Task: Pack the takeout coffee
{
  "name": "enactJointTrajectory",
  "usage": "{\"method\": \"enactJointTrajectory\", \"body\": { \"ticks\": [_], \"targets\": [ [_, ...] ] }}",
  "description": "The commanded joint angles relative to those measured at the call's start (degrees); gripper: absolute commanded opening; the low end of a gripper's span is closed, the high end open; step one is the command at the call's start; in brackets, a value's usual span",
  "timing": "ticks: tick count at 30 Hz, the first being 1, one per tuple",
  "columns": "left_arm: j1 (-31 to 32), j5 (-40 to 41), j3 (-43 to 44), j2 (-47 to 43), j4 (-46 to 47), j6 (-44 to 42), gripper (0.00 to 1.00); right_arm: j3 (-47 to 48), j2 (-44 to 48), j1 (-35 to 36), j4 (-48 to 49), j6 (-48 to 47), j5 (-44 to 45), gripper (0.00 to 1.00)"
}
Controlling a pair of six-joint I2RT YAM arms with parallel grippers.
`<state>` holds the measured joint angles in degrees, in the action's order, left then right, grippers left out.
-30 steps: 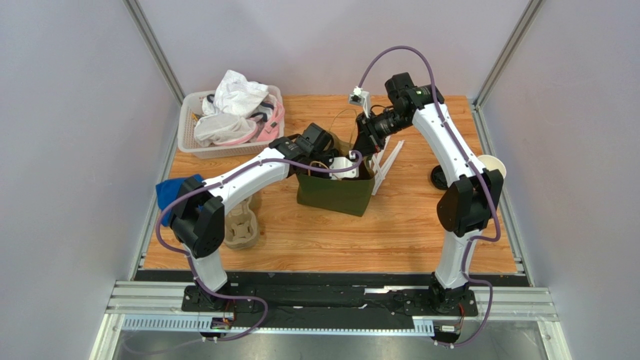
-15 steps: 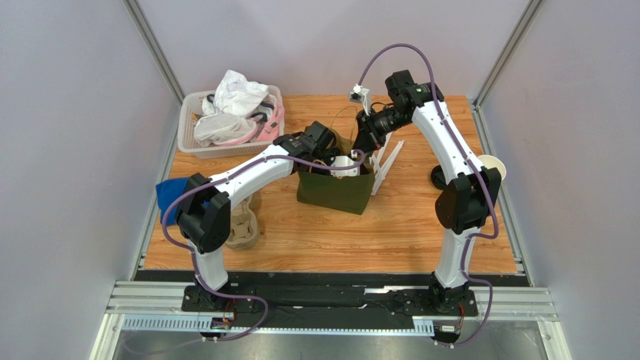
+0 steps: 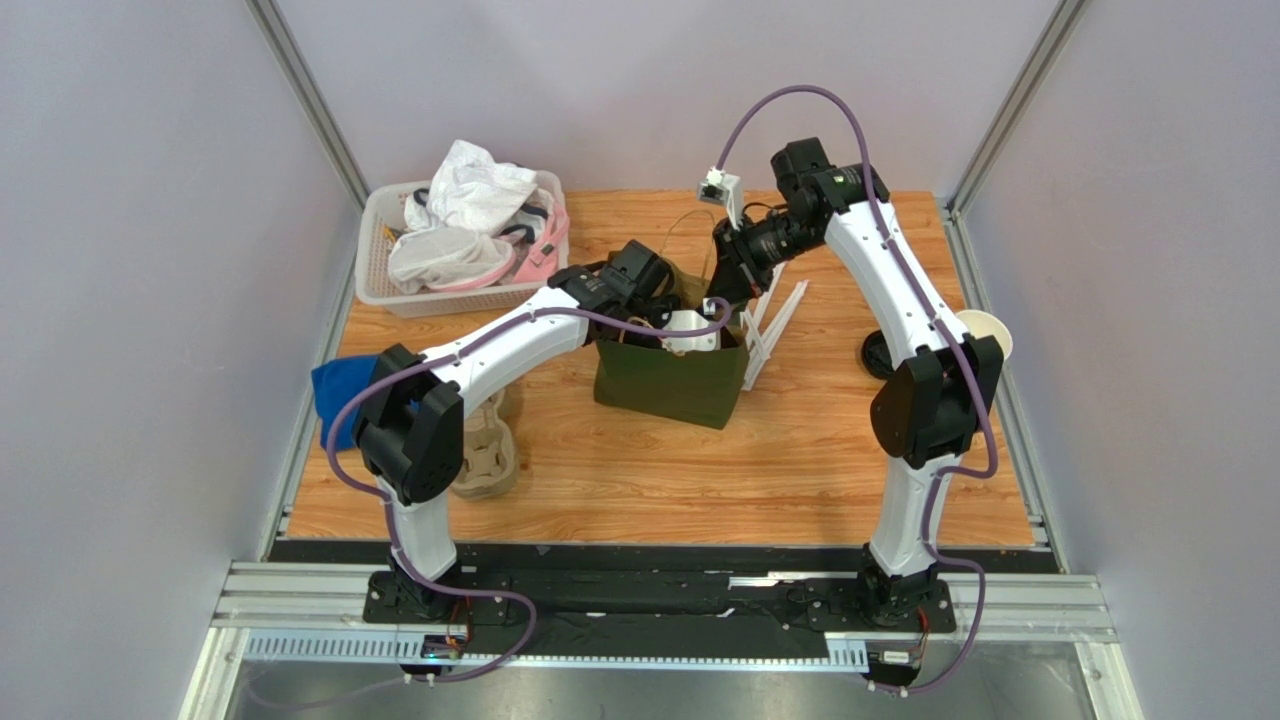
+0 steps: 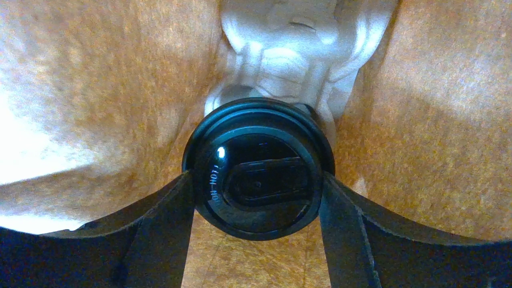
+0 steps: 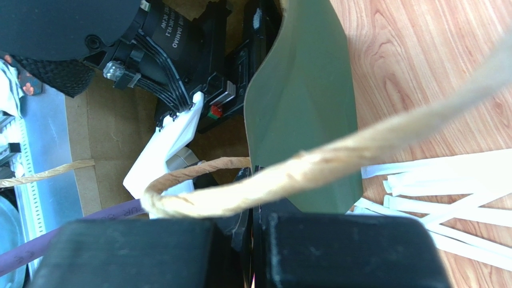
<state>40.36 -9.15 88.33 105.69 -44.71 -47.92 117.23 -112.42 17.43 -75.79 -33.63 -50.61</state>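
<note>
Though mostly hidden, takeout coffee point(image 4: 258, 171) clamped in left gripper point(image 4: 257, 187), right gripper point(image 5: 258, 225) pinching bag point(image 5: 300, 108).

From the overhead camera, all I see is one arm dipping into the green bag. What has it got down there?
Observer: On the left wrist camera, the left end effector has its fingers either side of a coffee cup with a black lid.
Operator: And the other arm?
Observer: Its wrist camera shows the right end effector pinched shut on the green rim of the bag, with the twine handle crossing in front.
</note>
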Motion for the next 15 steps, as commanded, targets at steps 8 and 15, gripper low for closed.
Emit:
{"method": "enactJointTrajectory", "body": {
  "ticks": [8,15],
  "targets": [
    [-0.6,2.9,-4.4,2.1,-4.9,-0.1,0.24,1.2,2.7,0.4,-1.1,-0.1,10.5,0.0],
    [-0.2,1.3,-1.6,0.8,-5.0,1.3,0.45,-0.5,3.6,1.1,-1.9,-2.0,9.6,0.0]
  ]
}}
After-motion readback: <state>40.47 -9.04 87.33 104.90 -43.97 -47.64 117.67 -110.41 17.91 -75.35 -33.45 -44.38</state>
